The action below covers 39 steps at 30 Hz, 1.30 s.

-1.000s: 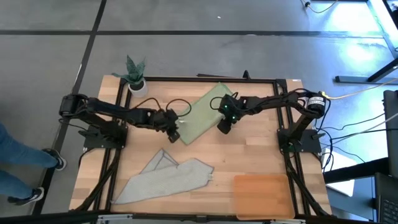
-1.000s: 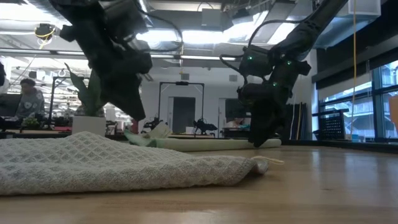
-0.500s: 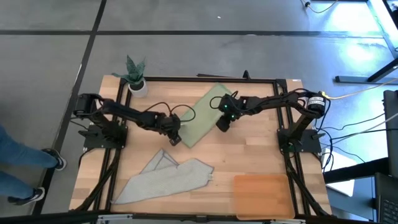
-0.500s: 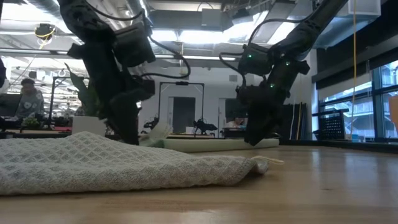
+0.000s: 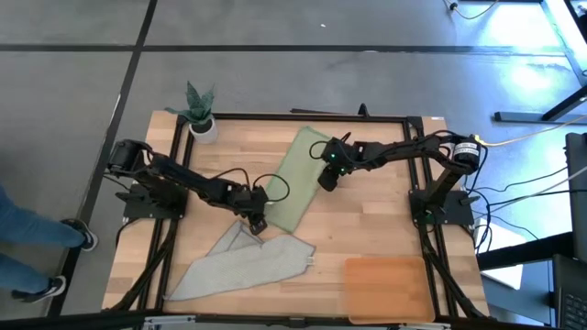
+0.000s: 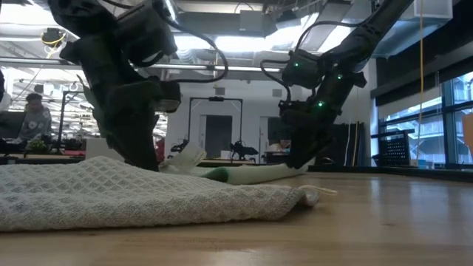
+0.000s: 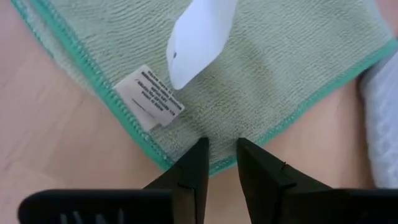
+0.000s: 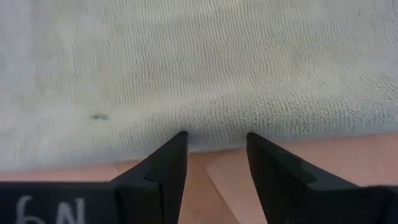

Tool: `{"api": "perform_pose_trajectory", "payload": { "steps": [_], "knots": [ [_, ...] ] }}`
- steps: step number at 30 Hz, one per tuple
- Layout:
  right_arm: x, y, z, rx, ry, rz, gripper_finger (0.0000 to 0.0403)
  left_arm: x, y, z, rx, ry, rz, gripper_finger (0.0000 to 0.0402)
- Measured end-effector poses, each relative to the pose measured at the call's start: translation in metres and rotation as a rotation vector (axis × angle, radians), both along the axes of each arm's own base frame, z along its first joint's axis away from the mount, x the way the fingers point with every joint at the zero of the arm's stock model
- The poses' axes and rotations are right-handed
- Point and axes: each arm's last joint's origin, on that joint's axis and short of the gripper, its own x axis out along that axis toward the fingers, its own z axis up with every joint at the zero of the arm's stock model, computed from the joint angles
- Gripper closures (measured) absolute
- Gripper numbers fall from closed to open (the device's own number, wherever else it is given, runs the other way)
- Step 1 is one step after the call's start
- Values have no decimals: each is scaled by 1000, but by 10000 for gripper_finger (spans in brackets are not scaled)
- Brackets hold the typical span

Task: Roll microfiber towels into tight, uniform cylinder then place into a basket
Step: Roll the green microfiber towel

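You have bare table [image 5: 367,225] between the green towel [image 5: 295,179] and the basket [image 5: 385,286], open for a pass. The grey towel [image 5: 248,266] spreads across the near left side, just beside the left gripper [image 5: 256,223]. The potted plant [image 5: 200,110] blocks the far left corner.
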Motion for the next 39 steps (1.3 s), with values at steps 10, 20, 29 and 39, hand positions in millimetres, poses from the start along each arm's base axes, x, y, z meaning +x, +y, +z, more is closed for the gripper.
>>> {"api": "perform_pose_trajectory", "payload": {
  "steps": [10,20,29,39],
  "knots": [
    [8,2,19,-37,-50,69,235,5,1,16,52,-128,15,323],
    [13,50,68,-94,-237,550,235,-20,2,53,168,-141,-156,323],
    [20,94,71,-17,-306,627,235,-49,-4,67,214,-38,-282,323],
    [29,107,78,44,-415,507,235,-52,-9,68,246,-32,-344,323]
  ]
}}
